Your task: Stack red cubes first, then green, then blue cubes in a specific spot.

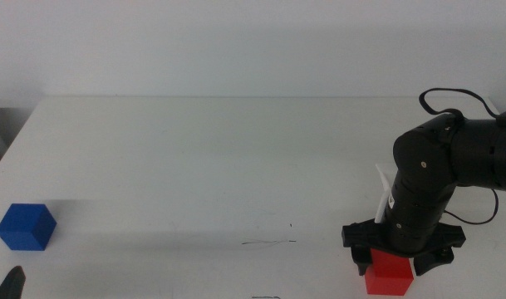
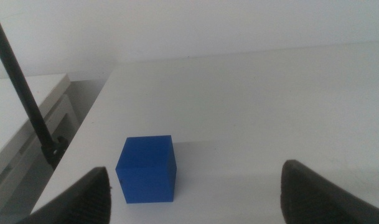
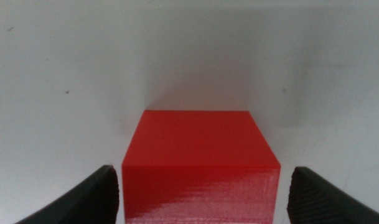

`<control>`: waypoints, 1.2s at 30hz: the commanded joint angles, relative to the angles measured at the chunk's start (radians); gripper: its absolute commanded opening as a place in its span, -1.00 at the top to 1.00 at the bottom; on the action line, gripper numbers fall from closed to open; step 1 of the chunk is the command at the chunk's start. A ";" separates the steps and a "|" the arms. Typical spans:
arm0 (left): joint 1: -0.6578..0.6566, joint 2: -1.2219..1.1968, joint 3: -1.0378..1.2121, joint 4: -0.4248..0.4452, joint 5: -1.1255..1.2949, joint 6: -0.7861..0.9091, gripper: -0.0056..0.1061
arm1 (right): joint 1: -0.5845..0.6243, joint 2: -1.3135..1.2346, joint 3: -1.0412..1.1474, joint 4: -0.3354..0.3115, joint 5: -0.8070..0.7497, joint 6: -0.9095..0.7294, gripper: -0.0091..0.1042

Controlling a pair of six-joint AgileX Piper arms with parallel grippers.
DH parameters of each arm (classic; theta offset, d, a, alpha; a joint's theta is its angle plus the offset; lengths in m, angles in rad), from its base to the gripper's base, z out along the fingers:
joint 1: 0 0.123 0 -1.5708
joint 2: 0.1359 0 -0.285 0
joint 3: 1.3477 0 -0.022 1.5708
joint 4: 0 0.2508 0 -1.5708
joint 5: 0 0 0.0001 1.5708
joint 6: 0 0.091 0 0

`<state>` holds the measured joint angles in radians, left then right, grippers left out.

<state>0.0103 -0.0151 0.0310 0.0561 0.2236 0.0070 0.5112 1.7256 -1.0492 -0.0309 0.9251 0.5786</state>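
The red cube (image 1: 390, 276) rests on the white table near the front right. My right gripper (image 1: 392, 257) is lowered over it. In the right wrist view the red cube (image 3: 201, 163) lies between the open jaws of the right gripper (image 3: 205, 173), with a thin gap on each side. The blue cube (image 1: 25, 227) stands at the far left. The left wrist view shows the blue cube (image 2: 147, 169) just beyond my open left gripper (image 2: 195, 174), which waits at the front left corner (image 1: 12, 286). The spot's thin dark line (image 1: 269, 242) is bare. The green cube is out of view.
A tiny dark speck (image 1: 290, 225) sits just behind the line. The table's left edge (image 2: 83, 130) runs close to the blue cube, with a black rod (image 2: 21, 93) standing past it. A black cable (image 1: 460, 95) loops over the right arm.
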 commanded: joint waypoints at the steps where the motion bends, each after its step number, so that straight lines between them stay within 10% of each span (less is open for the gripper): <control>1: 0.001 -0.023 -0.004 -0.007 -0.079 -0.007 -0.77 | -0.010 -0.039 -0.012 -0.013 -0.009 -0.008 -0.49; 14: 0.001 -0.023 -0.004 -0.007 -0.079 -0.007 -0.77 | -0.010 -0.039 -0.011 -0.008 -0.011 -0.008 0.26; 15: 0.001 -0.023 -0.004 -0.007 -0.079 -0.007 -0.77 | -0.009 -0.042 -0.032 -0.001 0.005 -0.008 0.73; 36: 0.001 -0.023 -0.004 -0.007 -0.079 -0.007 -0.77 | 0.101 0.104 -0.517 -0.008 0.299 -0.004 0.80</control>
<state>0.0103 -0.0151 0.0310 0.0561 0.2236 0.0061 0.5971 1.8509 -1.4951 -0.0241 1.1976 0.5786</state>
